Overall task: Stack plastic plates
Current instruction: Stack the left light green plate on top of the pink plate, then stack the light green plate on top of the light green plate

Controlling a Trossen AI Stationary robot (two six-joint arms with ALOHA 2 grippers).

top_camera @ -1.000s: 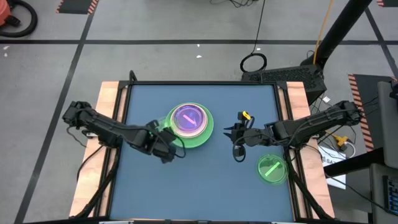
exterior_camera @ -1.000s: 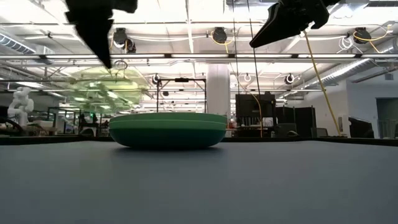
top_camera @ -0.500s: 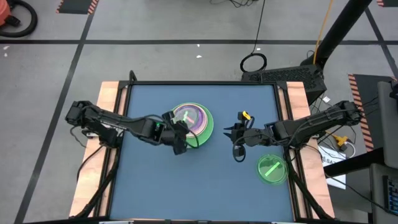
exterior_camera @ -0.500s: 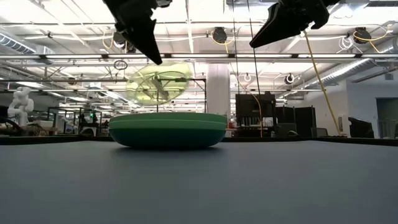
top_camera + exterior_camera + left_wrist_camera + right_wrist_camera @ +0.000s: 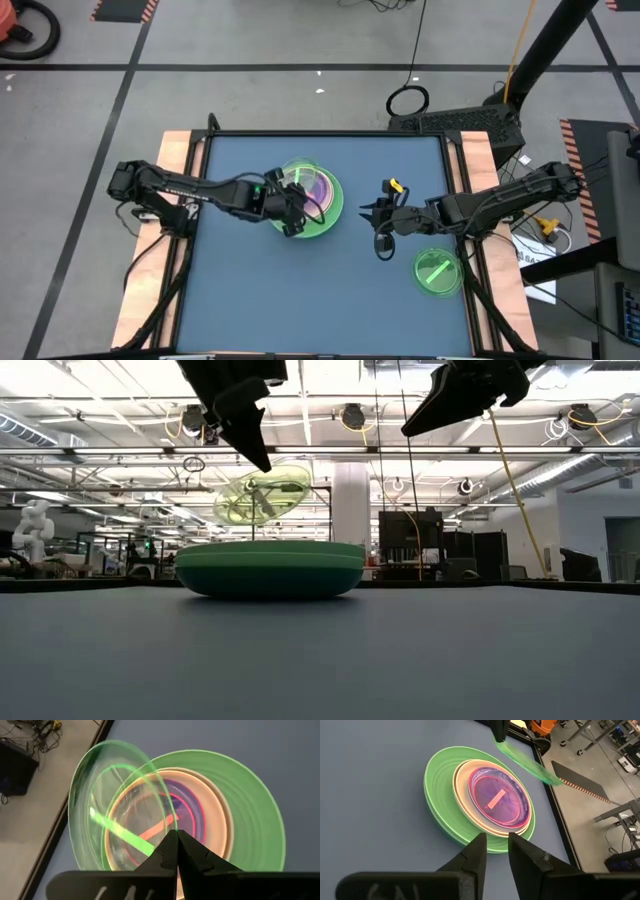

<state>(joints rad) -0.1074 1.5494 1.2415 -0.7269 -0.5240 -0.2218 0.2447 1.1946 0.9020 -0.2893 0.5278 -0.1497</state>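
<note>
A stack of plates point(image 5: 330, 212) rests on the table's middle: large green ones below, a cream one, and a pink-violet translucent one point(image 5: 500, 800) on top. My left gripper point(image 5: 290, 218) is shut on a translucent green plate with a stripe point(image 5: 107, 810), held tilted over the stack's left side point(image 5: 262, 495). My right gripper point(image 5: 379, 215) hovers open to the right of the stack point(image 5: 445, 795), touching nothing. A second translucent green striped plate point(image 5: 437, 271) lies flat near the table's right near corner. My left gripper pinches the translucent green plate's rim point(image 5: 167, 822) between its two fingers, coming slanting down from the table's left near side. The plate is lifted clear and steeply tilted, hanging over the stack point(image 5: 270, 568) without touching it.
Blue table top point(image 5: 300, 300) with wooden side rails point(image 5: 175, 160). Cables and papers lie off the right edge point(image 5: 545, 230). Open room on the table's near half and far strip.
My left gripper has carried the translucent green plate from the stack's left near side toward the right and far, until it is over the stack. The plate has stayed tilted.
</note>
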